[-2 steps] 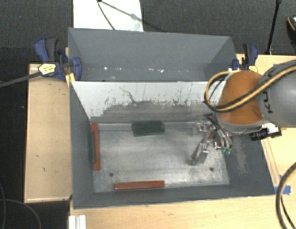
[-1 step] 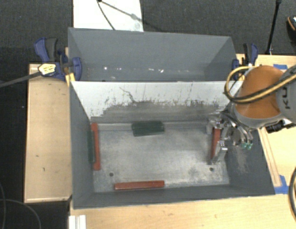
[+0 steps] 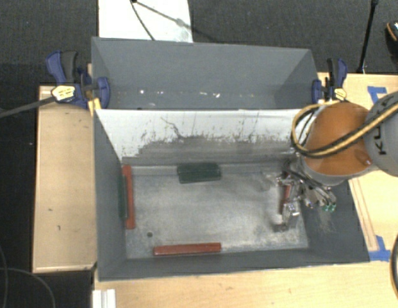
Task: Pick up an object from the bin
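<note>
In the bin (image 3: 218, 267): block (image 3: 199, 172) at the back, left of centre; left bar (image 3: 129, 197) along the left wall; front bar (image 3: 187, 249) along the front wall; gripper (image 3: 287, 215) at the right, well apart from all three.

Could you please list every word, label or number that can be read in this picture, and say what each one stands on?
"KU": dark letters, turned sideways, on the grey arm link at the right; whatever follows is cut off by the picture's edge.
No text shows on the dark green block, the red stick by the left wall, the red stick at the front or the bin's back wall.
</note>
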